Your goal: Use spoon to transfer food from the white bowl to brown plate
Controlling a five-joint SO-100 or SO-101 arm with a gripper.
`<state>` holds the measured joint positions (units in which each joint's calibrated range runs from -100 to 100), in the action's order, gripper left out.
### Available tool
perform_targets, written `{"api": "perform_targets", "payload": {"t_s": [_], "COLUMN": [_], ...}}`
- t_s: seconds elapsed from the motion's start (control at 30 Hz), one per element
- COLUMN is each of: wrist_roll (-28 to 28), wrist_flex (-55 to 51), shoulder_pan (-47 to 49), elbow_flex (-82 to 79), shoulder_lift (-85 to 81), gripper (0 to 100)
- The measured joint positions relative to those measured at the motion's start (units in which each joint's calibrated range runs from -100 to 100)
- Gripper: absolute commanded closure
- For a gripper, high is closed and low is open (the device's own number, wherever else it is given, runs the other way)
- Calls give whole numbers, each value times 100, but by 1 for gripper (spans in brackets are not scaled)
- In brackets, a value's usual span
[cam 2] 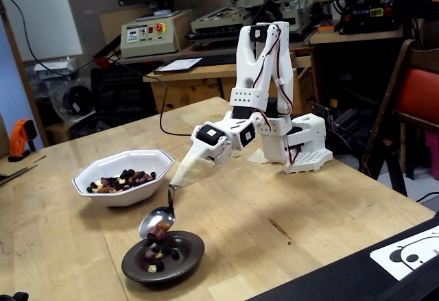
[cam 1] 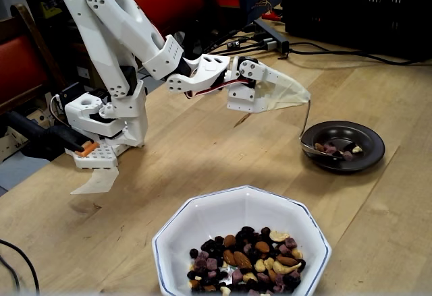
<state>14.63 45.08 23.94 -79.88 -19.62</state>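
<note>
The white two-finger gripper (cam 2: pixel 180 179) was clamped on the thin handle of the shiny metal spoon (cam 2: pixel 158 221), tilted over the small dark brown round plate (cam 2: pixel 188 256). Mixed nuts and dried fruit (cam 2: pixel 156 247) lay on that plate, with more in the large white octagonal bowl (cam 2: pixel 116 195) on the wooden bench (cam 2: pixel 288 205), well apart.

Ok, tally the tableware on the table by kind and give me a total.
Bowls: 1, the white bowl, holding the food.
Plates: 1, the brown plate.
Spoons: 1, the spoon, held by the tool and tipped over the plate.
Total: 3
</note>
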Motion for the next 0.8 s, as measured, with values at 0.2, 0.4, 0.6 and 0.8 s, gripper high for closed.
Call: {"api": "perform_targets", "payload": {"t_s": [0.2, 0.4, 0.6, 0.8], "wrist_roll": [386, 630, 811, 816], "wrist_flex": [0, 0, 0, 0], "shoulder_pan": [0, 0, 0, 0], "elbow_flex": [0, 0, 0, 0], "shoulder_lift": [0, 0, 0, 0], "gripper": [98, 97, 97, 97]}}
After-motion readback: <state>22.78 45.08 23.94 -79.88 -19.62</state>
